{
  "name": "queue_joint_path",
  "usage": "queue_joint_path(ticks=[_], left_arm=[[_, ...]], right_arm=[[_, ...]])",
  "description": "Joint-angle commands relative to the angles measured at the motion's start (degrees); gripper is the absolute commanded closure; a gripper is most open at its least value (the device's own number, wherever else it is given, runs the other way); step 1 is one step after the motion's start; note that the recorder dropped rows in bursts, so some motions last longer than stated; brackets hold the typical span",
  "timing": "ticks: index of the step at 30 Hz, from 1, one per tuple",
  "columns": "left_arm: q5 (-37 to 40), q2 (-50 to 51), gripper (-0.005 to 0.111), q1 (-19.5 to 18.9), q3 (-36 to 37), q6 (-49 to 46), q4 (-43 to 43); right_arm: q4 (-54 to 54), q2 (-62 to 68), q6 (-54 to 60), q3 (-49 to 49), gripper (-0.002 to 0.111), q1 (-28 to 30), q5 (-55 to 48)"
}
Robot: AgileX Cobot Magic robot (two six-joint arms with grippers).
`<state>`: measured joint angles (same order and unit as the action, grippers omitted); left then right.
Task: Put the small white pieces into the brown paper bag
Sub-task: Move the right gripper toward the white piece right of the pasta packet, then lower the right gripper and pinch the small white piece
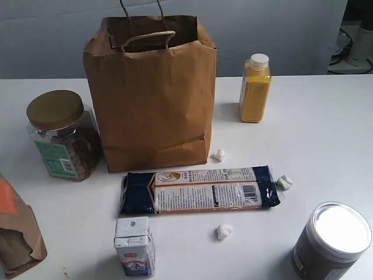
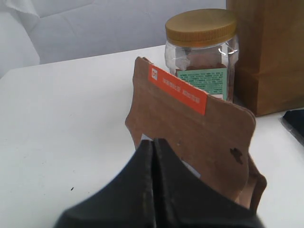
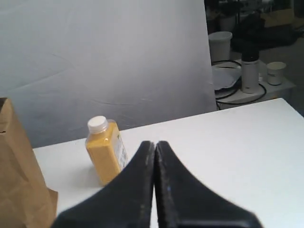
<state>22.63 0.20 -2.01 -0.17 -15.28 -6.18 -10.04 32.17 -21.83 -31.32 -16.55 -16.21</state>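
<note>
Three small white pieces lie on the white table: one point(image 1: 218, 154) at the foot of the brown paper bag point(image 1: 152, 93), one point(image 1: 285, 182) at the right end of the noodle pack, one point(image 1: 224, 231) in front of that pack. The tall bag stands upright and open, handles up; its side also shows in the left wrist view point(image 2: 270, 52) and its edge in the right wrist view point(image 3: 19, 180). My left gripper point(image 2: 153, 140) is shut and empty, close in front of the small brown bag. Also shut and empty, my right gripper point(image 3: 155, 143) points toward the yellow bottle. Neither gripper shows in the exterior view.
A gold-lidded jar point(image 1: 61, 135) stands left of the bag, a yellow bottle point(image 1: 255, 88) to its right. A dark-blue noodle pack point(image 1: 198, 189) lies in front. A white-and-blue carton point(image 1: 134, 245), a small brown bag with an orange patch point(image 1: 14, 227) and a silver-lidded tin point(image 1: 332, 242) stand along the front.
</note>
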Motion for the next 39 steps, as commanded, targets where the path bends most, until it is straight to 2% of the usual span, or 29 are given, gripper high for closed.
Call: queue_joint_path(ticks=[1,5,7,9,14,18,24,27,33,39], left_arm=[[-0.3,-0.2,0.107,0.5,0.2,0.1,-0.5],[-0.3,-0.2,0.107,0.5,0.2,0.1,-0.5],[-0.3,-0.2,0.107,0.5,0.2,0.1,-0.5],[-0.3,-0.2,0.107,0.5,0.2,0.1,-0.5],[-0.3,-0.2,0.107,0.5,0.2,0.1,-0.5],[-0.3,-0.2,0.107,0.5,0.2,0.1,-0.5],[-0.3,-0.2,0.107,0.5,0.2,0.1,-0.5],[-0.3,-0.2,0.107,0.5,0.2,0.1,-0.5],[-0.3,-0.2,0.107,0.5,0.2,0.1,-0.5],[-0.3,-0.2,0.107,0.5,0.2,0.1,-0.5]], right_arm=[[-7.6,11.6,-0.5,-12.3,0.108,-4.4,-9.9],[-12.9,26.4,-0.5,-27.3,0.108,-14.5,-28.8],[-13.1,32.4,0.0,-32.1,0.108,-17.5,-32.7],[-11.3,37.6,1.6,-34.6,0.108,-17.9,-35.8],[1.3,51.2,10.8,-36.8,0.108,-16.6,-44.7],[7.9,57.8,15.2,-36.8,0.101,-14.0,-46.8],[9.6,64.4,16.7,-41.0,0.067,-12.2,-49.0],[10.5,67.0,16.7,-43.5,0.056,-12.1,-49.0],[10.6,72.5,17.2,-44.8,0.055,-12.1,-48.9],[10.6,76.0,18.7,-44.8,0.056,-12.1,-44.7]])
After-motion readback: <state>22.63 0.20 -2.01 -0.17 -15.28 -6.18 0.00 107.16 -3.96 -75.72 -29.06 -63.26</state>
